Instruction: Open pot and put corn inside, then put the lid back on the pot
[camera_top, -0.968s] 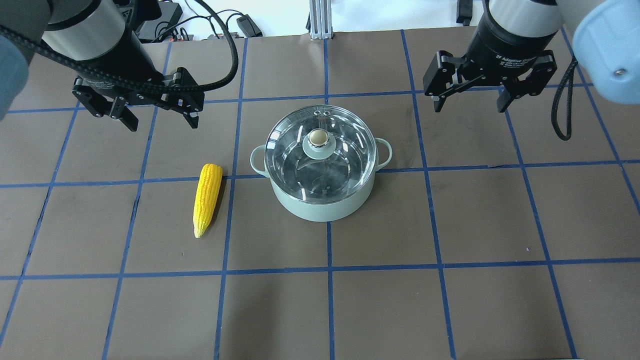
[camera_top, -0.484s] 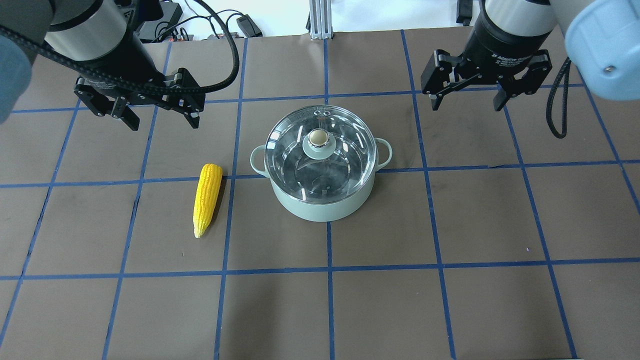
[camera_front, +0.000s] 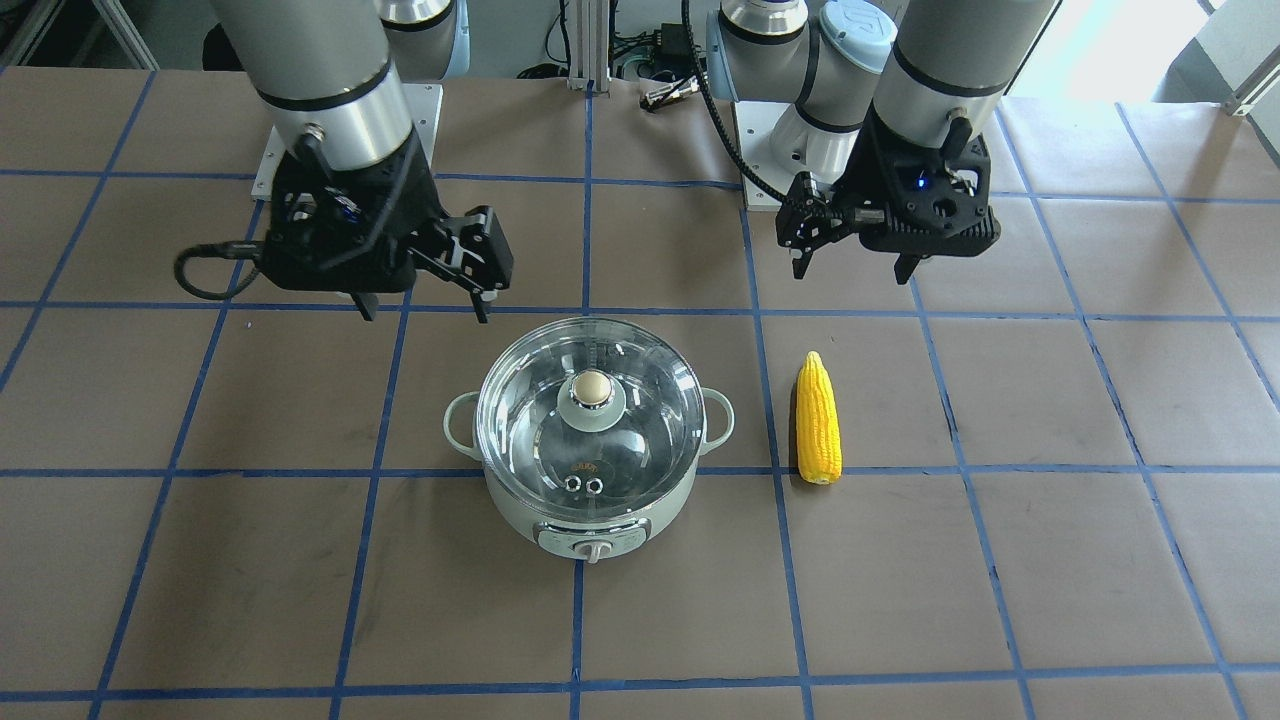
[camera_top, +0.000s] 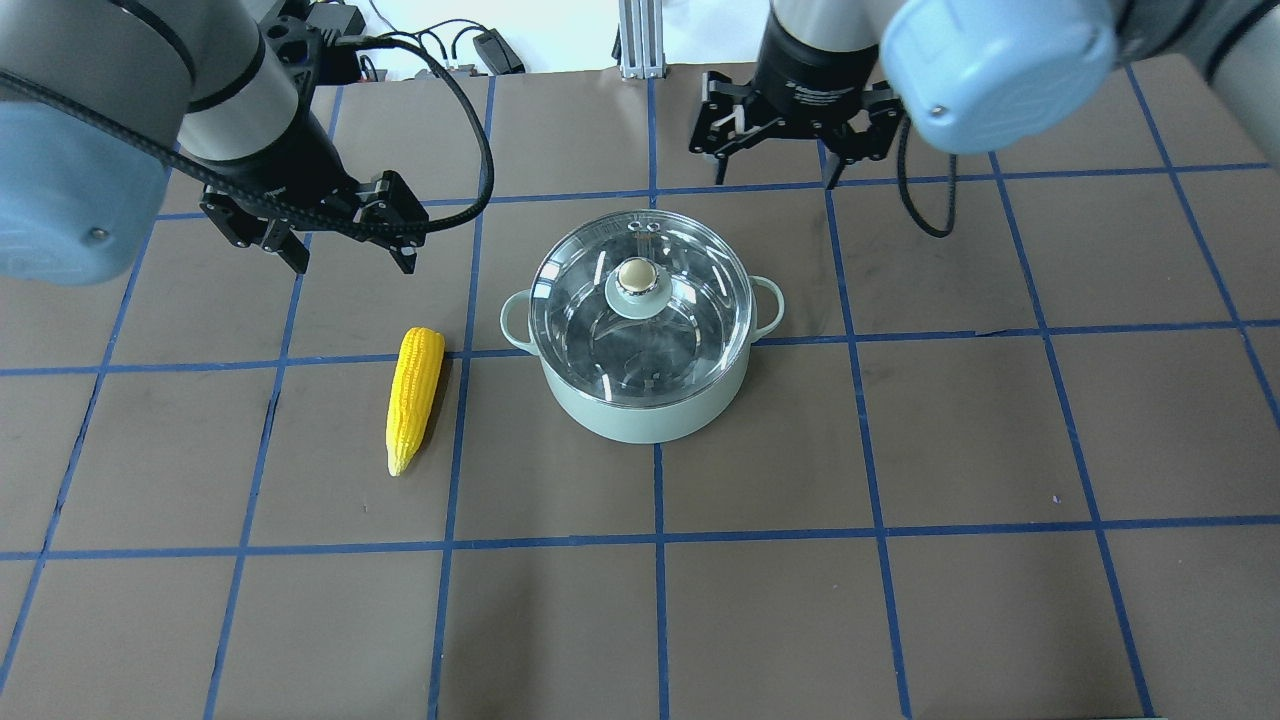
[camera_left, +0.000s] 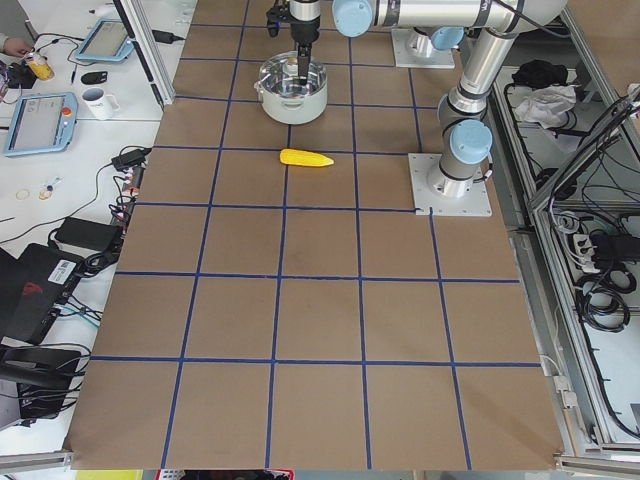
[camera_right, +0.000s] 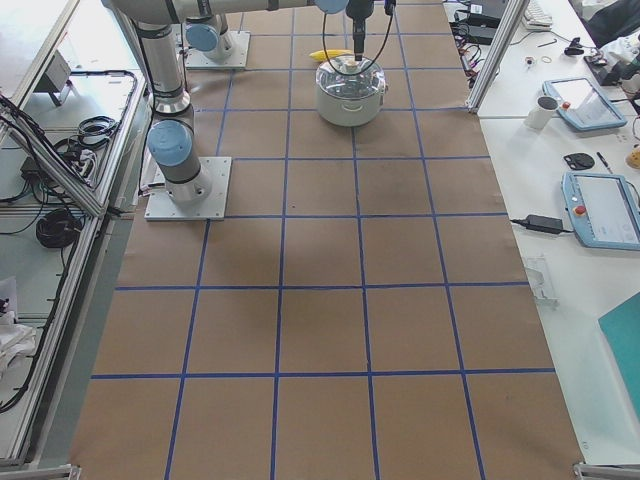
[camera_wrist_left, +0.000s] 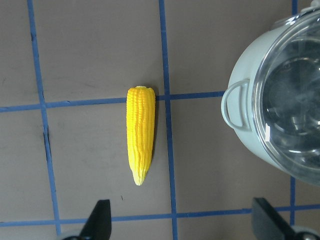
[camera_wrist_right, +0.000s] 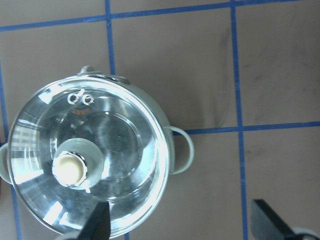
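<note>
The mint-green pot stands mid-table with the clear glass lid on it, beige knob up. The yellow corn lies on the table to the pot's left, tip toward the robot. My left gripper is open and empty, hovering just beyond the corn's blunt end. My right gripper is open and empty, hovering above the pot, slightly right of it. The left wrist view shows the corn and the pot's handle. The right wrist view shows the lid and knob.
The table is brown paper with a blue tape grid. Cables and a power adapter lie past the far edge. The pot's control dial faces away from the robot.
My right gripper has moved left, from the far right to just right of the pot. My left gripper has moved a little right and nearer, toward the corn. Pot, lid and corn have not moved.
</note>
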